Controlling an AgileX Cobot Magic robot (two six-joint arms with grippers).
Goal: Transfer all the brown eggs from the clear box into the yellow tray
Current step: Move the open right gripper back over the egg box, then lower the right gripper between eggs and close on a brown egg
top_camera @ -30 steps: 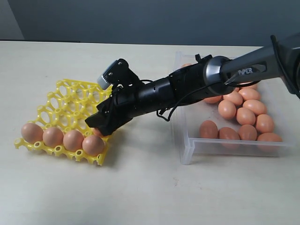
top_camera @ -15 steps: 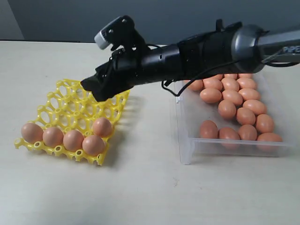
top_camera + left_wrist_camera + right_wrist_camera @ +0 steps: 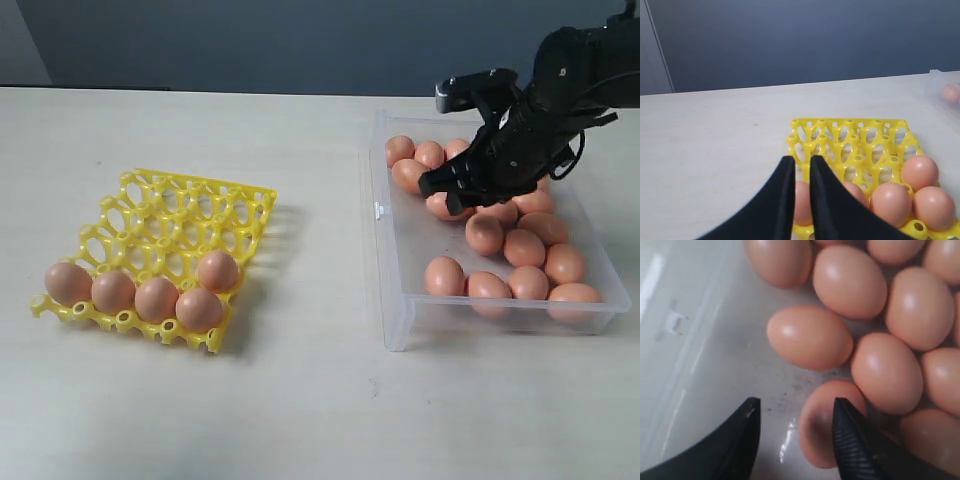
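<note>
Exterior view: right claw [image 3: 441,196] above clear box's [image 3: 398,325] eggs [image 3: 485,233]

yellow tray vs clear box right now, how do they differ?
The yellow tray is an opaque open lattice; the clear box is see-through with solid low walls. The tray holds five brown eggs, each seated in a cup; the box holds many more, loose and touching. Both rest on the table.

Bare strip of clear box [image 3: 408,235] floor beside tightly crowded brown eggs [image 3: 524,248]
</note>
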